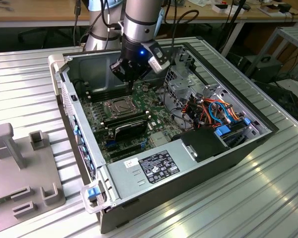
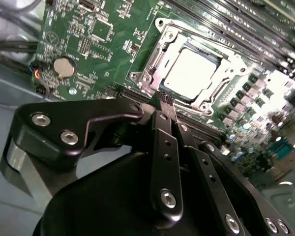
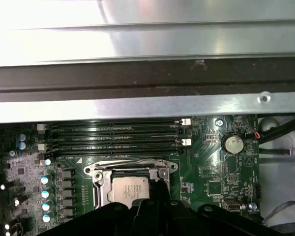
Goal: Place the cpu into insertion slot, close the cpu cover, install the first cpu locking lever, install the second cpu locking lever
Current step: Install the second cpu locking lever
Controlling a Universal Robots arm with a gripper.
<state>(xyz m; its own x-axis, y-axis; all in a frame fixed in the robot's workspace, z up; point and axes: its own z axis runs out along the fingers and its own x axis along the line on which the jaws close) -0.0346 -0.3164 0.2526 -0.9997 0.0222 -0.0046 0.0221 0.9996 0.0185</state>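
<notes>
Sitting in insertion slot [image 2: 191, 73]: cpu [image 2: 192, 74]; cpu cover [image 2: 160, 56] closed

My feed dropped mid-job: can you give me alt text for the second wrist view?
The cpu sits in the insertion slot with the cpu cover closed around it on the green motherboard. The black claw hangs just short of the socket's near edge, fingers together and holding nothing.

Near edge of the cpu [image 3: 129, 189] and insertion slot [image 3: 101, 192] behind the pincer [image 3: 160, 189].
</notes>
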